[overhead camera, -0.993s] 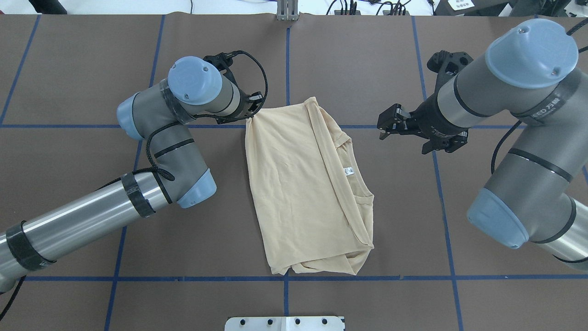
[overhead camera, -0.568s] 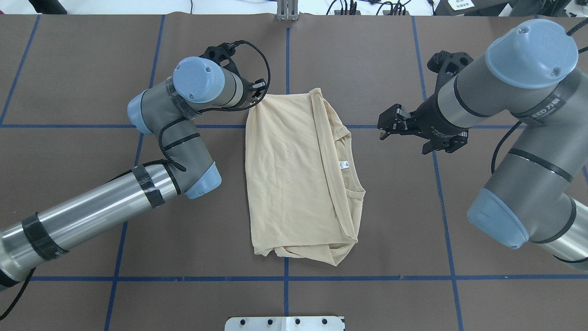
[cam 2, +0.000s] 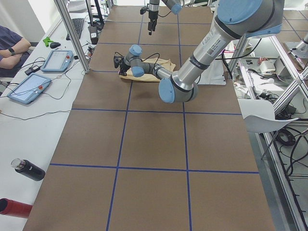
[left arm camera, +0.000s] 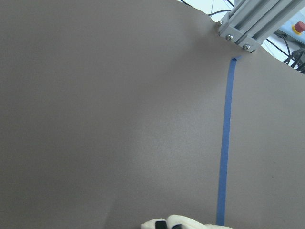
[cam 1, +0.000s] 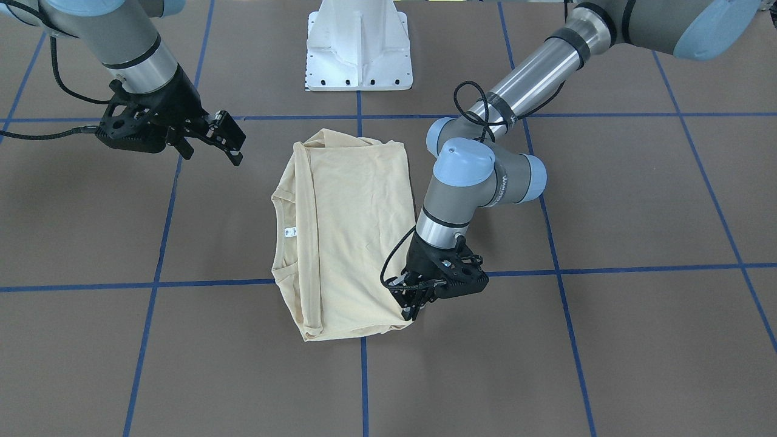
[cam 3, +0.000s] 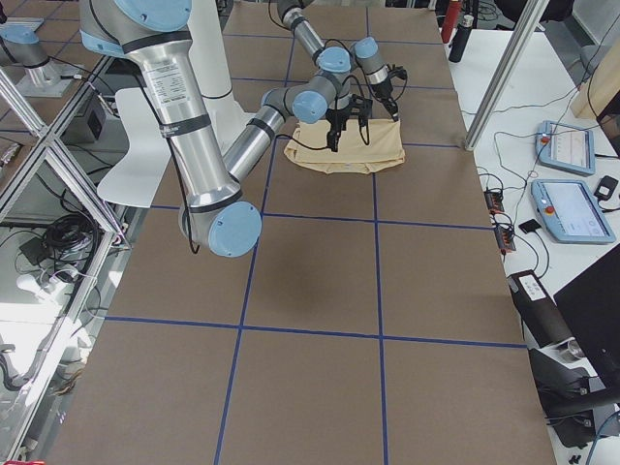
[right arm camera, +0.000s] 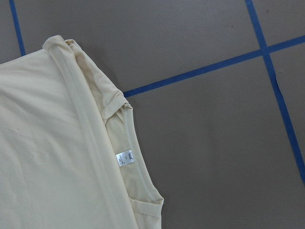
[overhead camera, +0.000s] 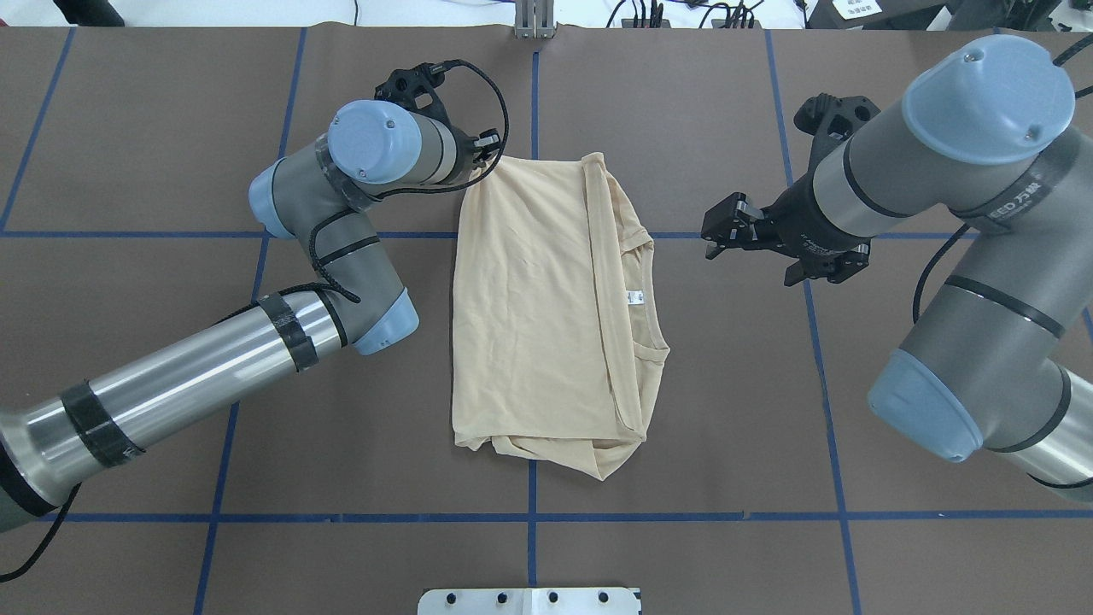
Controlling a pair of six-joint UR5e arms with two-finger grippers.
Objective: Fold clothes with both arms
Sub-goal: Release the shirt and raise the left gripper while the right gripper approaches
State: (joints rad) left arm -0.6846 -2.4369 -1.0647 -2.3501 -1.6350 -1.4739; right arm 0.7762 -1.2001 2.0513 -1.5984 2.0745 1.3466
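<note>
Table: brown sheet (overhead camera: 683,384) marked into squares by blue tape (overhead camera: 683,516). The white base (cam 1: 359,48) sits at the edge opposite you.
Shirt: cream shirt (overhead camera: 538,316), folded into a tall rectangle. It lies at the table's middle, across the centre tape line. No print faces up.
Fold: in the overhead view a long band of cloth runs down the shirt's right half, with the neckline open just beside it. The edge nearest the base is bunched.
Label: small white label (overhead camera: 635,296) inside the neckline, face up, on the side toward the right arm (overhead camera: 982,256).
Left arm: left arm (overhead camera: 171,384) reaches in low, its wrist bent down over the shirt's corner on your side of the table.
Left gripper: left gripper (cam 1: 414,309) is clenched on that corner, and you can see the cloth pinched between its fingers. Its wrist camera shows a scrap of cream cloth at the bottom edge.
Right gripper: right gripper (overhead camera: 716,229) has its fingers spread and grasps nothing. It hangs above the table near the shirt's neck side without touching it.
Your bench: two tablets (cam 2: 57,60) lie on the white surface past the table's edge.
</note>
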